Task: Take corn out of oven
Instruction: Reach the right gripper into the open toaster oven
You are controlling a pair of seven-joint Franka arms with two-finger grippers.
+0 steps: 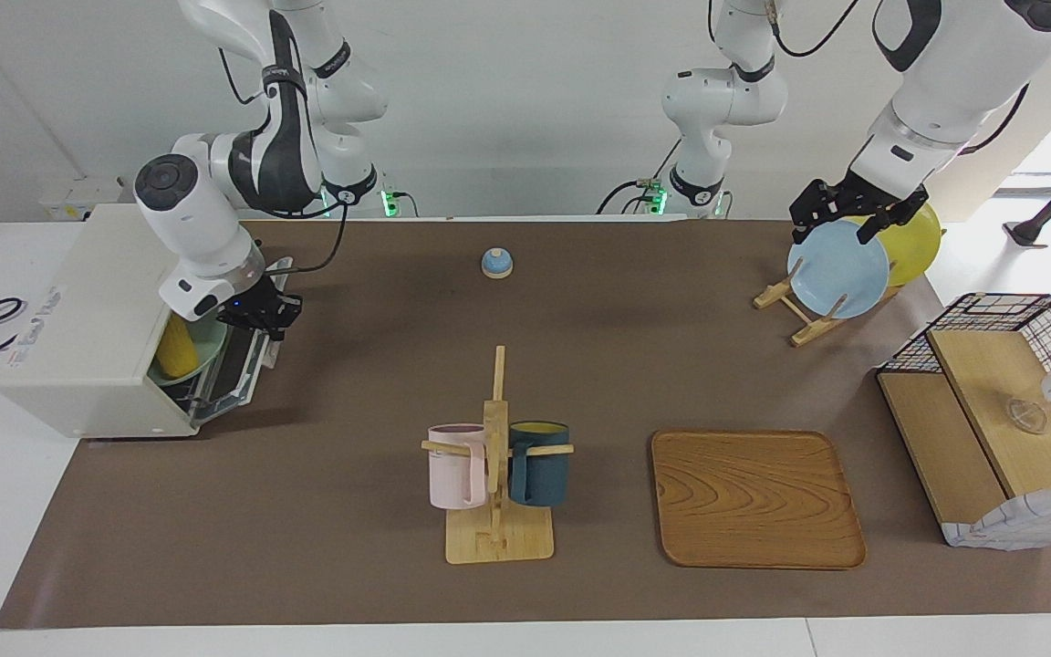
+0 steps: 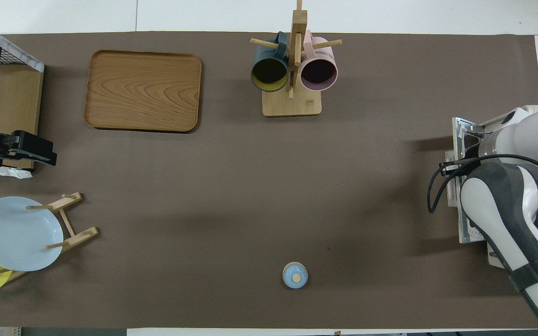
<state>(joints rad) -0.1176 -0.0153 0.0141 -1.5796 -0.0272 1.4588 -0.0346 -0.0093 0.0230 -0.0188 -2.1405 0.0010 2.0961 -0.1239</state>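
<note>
The off-white oven point(image 1: 88, 319) stands at the right arm's end of the table. Its glass door point(image 1: 238, 365) hangs partly lowered, and in the overhead view the door point(image 2: 460, 140) juts out from under the right arm. Inside, the yellow corn point(image 1: 177, 349) lies on a pale green dish. My right gripper point(image 1: 261, 315) is shut on the oven door's handle at the door's top edge. My left gripper point(image 1: 840, 217) waits open in the air over the plate rack, holding nothing.
A mug rack point(image 1: 496, 465) with a pink and a dark blue mug stands mid-table. A wooden tray point(image 1: 756, 497) lies beside it. A small blue bell point(image 1: 496, 263) sits near the robots. A plate rack point(image 1: 831, 269) and a wire-and-wood basket point(image 1: 1000, 411) fill the left arm's end.
</note>
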